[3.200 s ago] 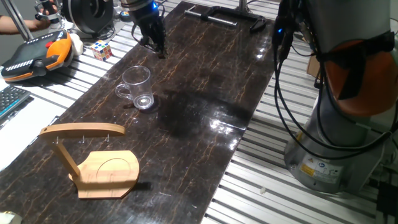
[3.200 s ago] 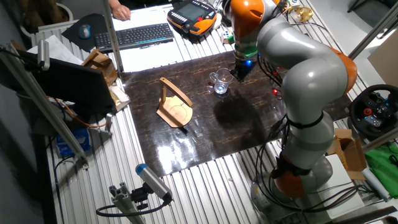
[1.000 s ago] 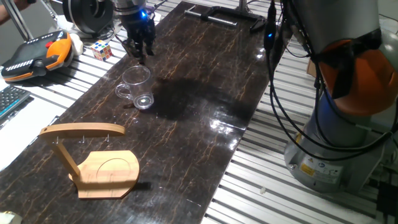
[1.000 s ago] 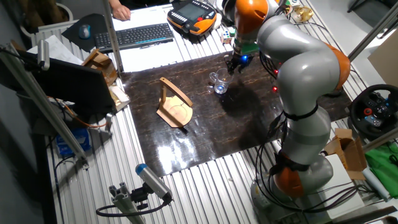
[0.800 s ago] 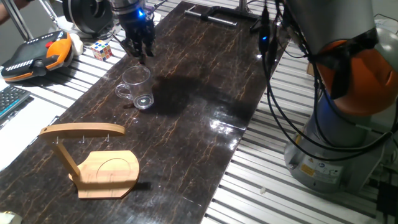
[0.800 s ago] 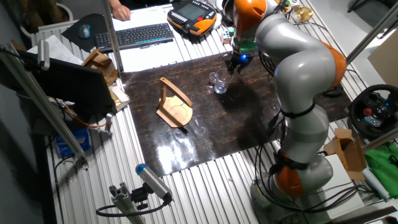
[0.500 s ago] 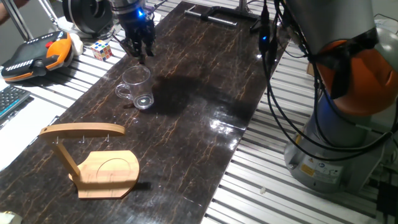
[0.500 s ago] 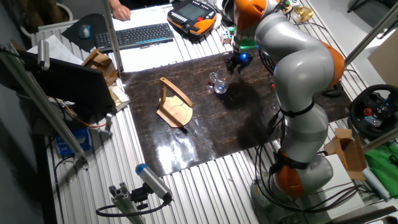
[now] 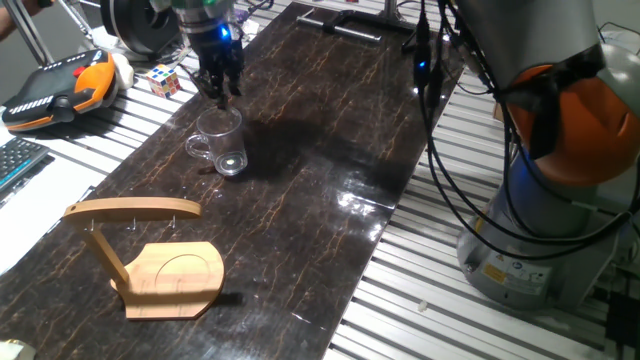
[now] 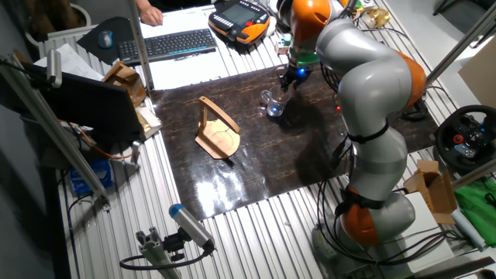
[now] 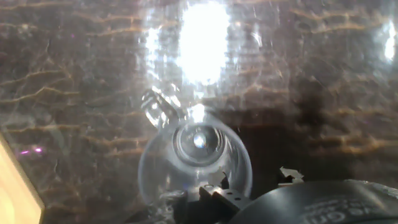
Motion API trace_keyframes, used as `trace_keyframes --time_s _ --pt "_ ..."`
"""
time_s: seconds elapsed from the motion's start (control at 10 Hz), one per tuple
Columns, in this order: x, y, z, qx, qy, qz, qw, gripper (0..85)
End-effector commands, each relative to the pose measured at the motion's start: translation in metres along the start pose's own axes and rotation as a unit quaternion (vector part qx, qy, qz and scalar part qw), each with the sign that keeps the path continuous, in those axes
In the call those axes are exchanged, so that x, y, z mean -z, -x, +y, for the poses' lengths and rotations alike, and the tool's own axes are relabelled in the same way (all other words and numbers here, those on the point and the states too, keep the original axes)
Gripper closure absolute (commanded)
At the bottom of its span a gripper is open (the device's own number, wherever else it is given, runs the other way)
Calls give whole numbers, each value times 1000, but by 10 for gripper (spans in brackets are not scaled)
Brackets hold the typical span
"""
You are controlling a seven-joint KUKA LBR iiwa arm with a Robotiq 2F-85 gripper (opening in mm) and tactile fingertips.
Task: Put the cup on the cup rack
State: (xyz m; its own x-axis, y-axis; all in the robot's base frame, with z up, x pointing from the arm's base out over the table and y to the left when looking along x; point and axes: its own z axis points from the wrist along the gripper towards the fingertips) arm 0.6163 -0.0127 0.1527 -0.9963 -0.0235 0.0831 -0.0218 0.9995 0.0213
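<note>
Claw [image 9: 221,88] is hovering right above the cup [image 9: 220,140] on the dark worktop [image 9: 330,150], its spread unclear; no legible writing is showing.

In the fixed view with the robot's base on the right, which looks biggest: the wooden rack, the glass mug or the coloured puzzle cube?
1. Light wooden cup rack, clearly the largest, though it also stands nearest the camera.
2. Small clear glass mug, mid-sized.
3. Multicoloured puzzle cube, smallest as seen, but it sits farthest back, so its gap to the mug is unsure.

A dark marbled tabletop [image 9: 330,150] sits on a ribbed aluminium bench [image 10: 256,232], glossy under bright overhead light.
</note>
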Motion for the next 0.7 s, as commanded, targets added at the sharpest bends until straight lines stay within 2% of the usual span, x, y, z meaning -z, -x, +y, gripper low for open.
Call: trace_keyframes --time_s 0.0,0.1,0.4,0.5,0.6 --pt "-2 0 1 3 -2 0 1000 407" --pt "-8 0 1 13 -10 -3 1000 427" --pt "-24 3 -3 37 -6 -10 999 540" --pt "-25 3 -3 43 -4 -10 999 630" --pt "-26 1 -1 48 9 -11 999 813"
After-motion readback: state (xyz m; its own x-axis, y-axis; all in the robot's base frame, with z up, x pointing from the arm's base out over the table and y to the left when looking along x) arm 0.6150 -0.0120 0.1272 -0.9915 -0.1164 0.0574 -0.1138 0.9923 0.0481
